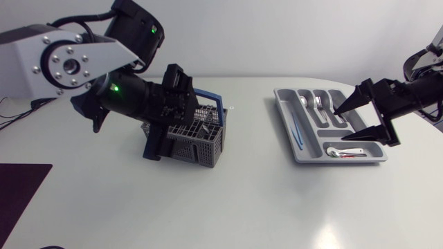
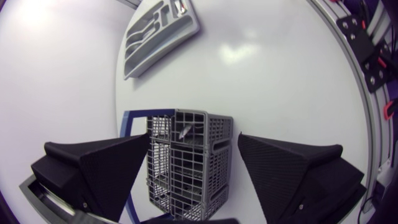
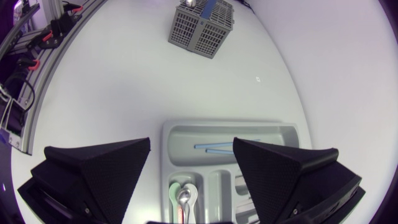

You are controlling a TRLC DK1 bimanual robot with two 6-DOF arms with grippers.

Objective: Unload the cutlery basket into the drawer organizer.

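The grey mesh cutlery basket (image 1: 201, 138) with a blue handle (image 1: 211, 97) stands left of the table's middle. A metal piece of cutlery (image 2: 185, 130) shows inside it. My left gripper (image 1: 173, 117) hangs open right over the basket (image 2: 186, 168), one finger on each side, touching nothing. At the right lies the grey drawer organizer (image 1: 302, 153). It holds a thin blue piece (image 1: 296, 128), metal spoons and forks (image 1: 320, 105) and a white and red utensil (image 1: 346, 151). My right gripper (image 1: 349, 121) is open and empty above the organizer (image 3: 230, 126), over its spoon (image 3: 185, 198).
A dark mat (image 1: 17, 190) lies at the table's left front edge. The basket (image 3: 202, 22) shows far ahead of my right gripper (image 3: 192, 146), and the organizer (image 2: 161, 31) far ahead of my left gripper (image 2: 193, 140). White tabletop lies between them.
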